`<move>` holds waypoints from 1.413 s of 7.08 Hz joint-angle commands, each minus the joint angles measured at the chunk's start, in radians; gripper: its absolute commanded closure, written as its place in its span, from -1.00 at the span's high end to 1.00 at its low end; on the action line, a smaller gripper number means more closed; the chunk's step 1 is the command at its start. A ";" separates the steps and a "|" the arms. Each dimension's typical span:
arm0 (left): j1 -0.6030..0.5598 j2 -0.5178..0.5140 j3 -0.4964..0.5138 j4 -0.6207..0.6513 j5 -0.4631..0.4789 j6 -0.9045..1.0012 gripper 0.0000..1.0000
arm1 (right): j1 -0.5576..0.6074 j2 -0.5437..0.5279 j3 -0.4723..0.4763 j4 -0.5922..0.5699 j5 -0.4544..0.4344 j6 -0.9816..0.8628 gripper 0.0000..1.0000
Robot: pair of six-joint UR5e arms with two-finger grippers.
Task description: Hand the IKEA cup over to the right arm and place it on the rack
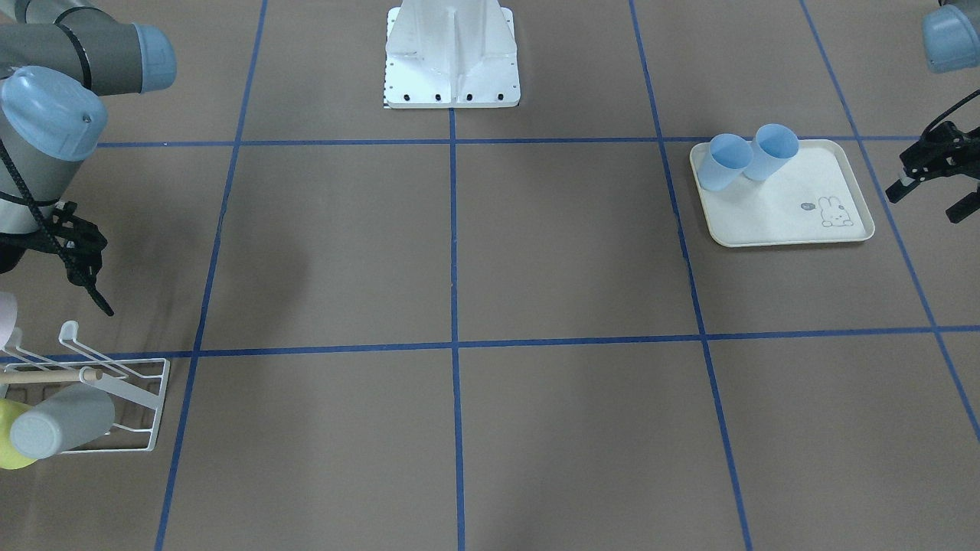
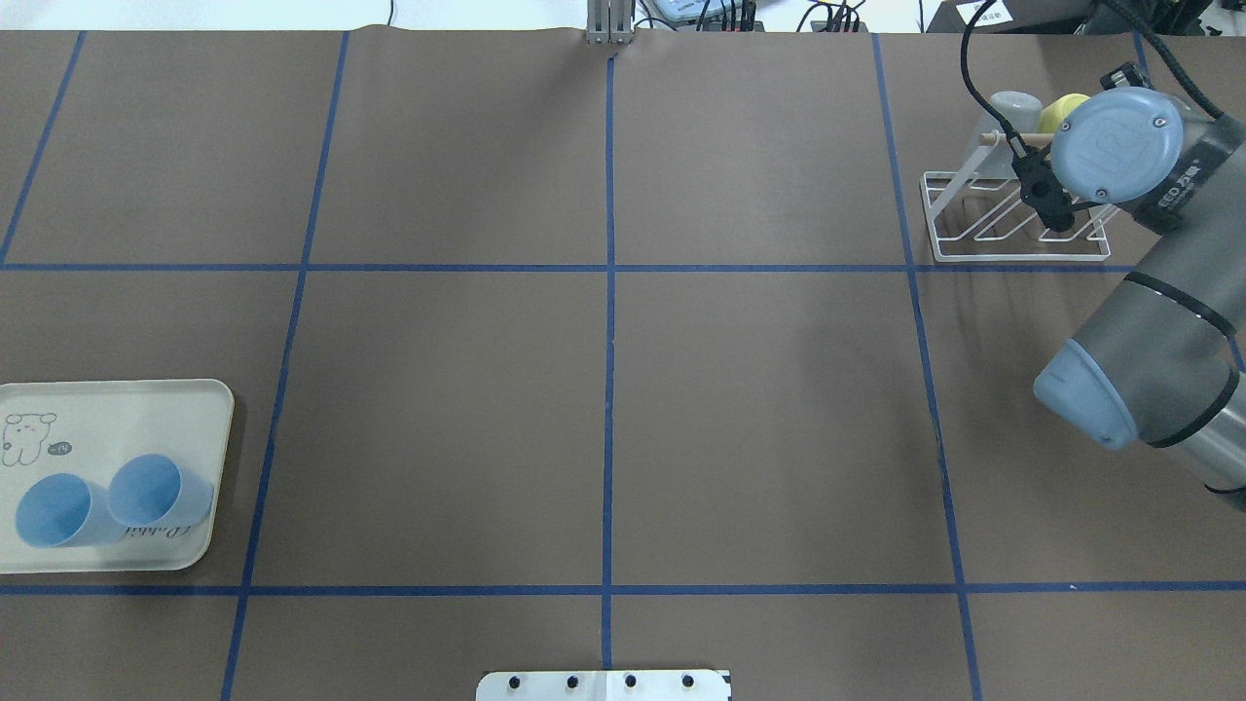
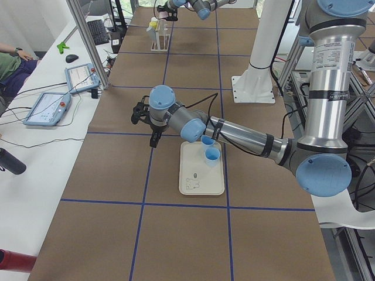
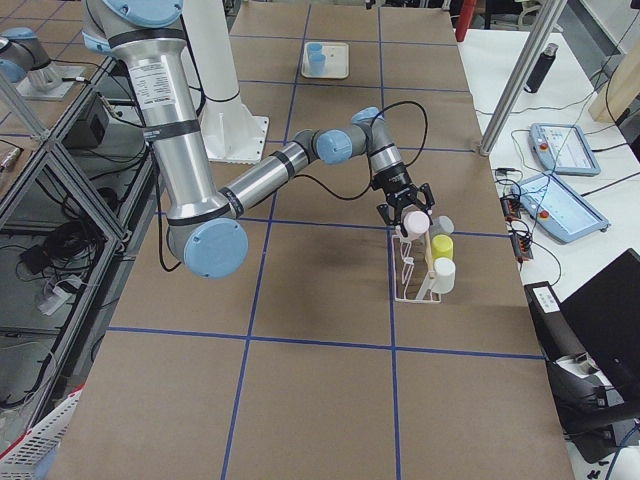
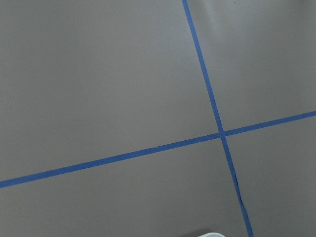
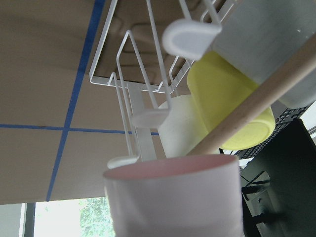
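One pale pink plastic cup [image 4: 414, 221], clamped in the right gripper [image 4: 405, 206], hangs by three cups [image 4: 441, 246] on the far-edge white wire rack [image 2: 1017, 257]; left gripper [image 1: 925, 203] gapes.

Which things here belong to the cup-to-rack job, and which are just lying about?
Job: pink cup, rack, right tool at the cup, left tool (open, empty).
Lying about: rabbit-print tray, two blue cups on it; grey cup, yellow cup and white cup on the rack.
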 commanded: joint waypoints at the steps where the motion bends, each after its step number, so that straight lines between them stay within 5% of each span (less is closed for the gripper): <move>1: 0.000 -0.001 0.000 -0.001 0.000 0.000 1.00 | -0.009 -0.001 -0.016 0.001 -0.010 0.001 0.10; 10: 0.003 -0.002 -0.002 0.001 0.002 -0.002 1.00 | -0.032 0.015 -0.076 0.001 -0.028 0.001 0.48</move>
